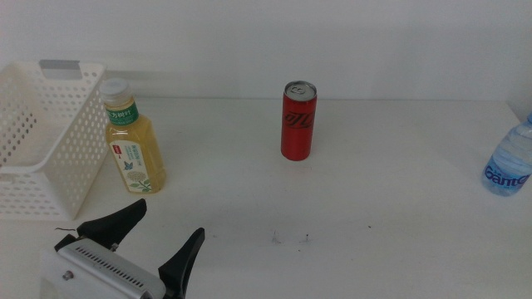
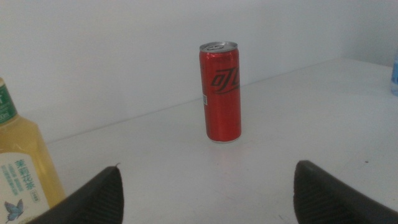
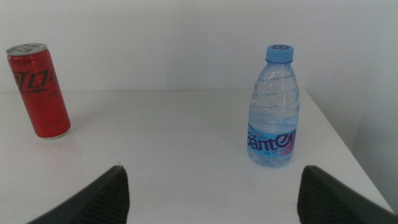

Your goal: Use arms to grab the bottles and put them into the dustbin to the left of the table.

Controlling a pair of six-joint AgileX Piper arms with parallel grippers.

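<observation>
A slim red can (image 1: 298, 121) stands upright at the middle of the white table (image 1: 374, 191). The yellow tea bottle (image 1: 132, 139) with a white cap stands next to the white dustbin (image 1: 46, 133) at the left. At the right edge stands a clear water bottle (image 1: 510, 162) with a blue cap. My left gripper (image 1: 158, 234) is open at the bottom left, nothing between its jaws. In the left wrist view the can (image 2: 221, 92) is ahead and the tea bottle (image 2: 22, 165) beside one jaw. The right wrist view shows the water bottle (image 3: 274, 106) and the can (image 3: 38, 90) ahead of the right gripper (image 3: 211, 199), open and empty.
The perforated dustbin sits on the table's left side, its grey handle strip (image 1: 60, 66) at the far rim. A few small dark specks (image 1: 289, 239) mark the tabletop in front of the can. A white wall rises behind the table.
</observation>
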